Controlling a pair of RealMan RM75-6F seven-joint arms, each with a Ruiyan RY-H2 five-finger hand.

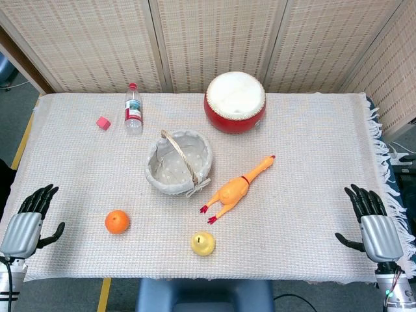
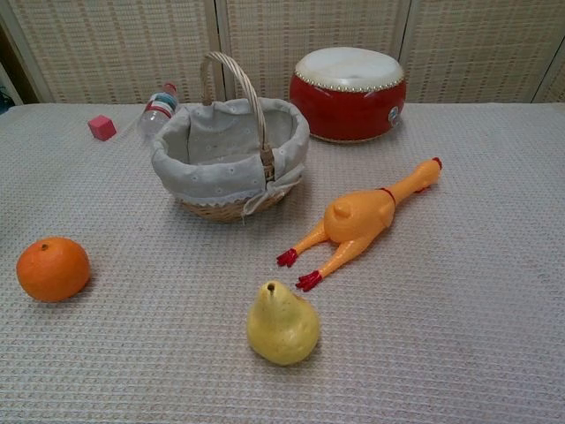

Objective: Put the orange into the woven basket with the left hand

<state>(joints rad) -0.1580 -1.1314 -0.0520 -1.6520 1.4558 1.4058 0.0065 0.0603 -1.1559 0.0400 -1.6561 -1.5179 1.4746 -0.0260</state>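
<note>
The orange (image 1: 117, 221) (image 2: 53, 268) lies on the cloth at the front left. Behind it and to the right stands the woven basket (image 1: 156, 170) (image 2: 221, 205), lined with grey cloth, its handle upright and nothing visible inside. My left hand (image 1: 29, 218) hovers at the table's left edge, fingers spread, holding nothing, well left of the orange. At the right edge my right hand (image 1: 374, 225) is likewise spread and holds nothing. Neither hand shows in the chest view.
A yellow pear (image 1: 203, 243) (image 2: 282, 325) sits near the front edge. A rubber chicken (image 1: 237, 188) (image 2: 357, 221) lies right of the basket. A red drum (image 1: 235, 103) (image 2: 348, 94), a water bottle (image 1: 133, 109) (image 2: 157, 109) and a small pink cube (image 1: 103, 123) (image 2: 101, 127) stand at the back.
</note>
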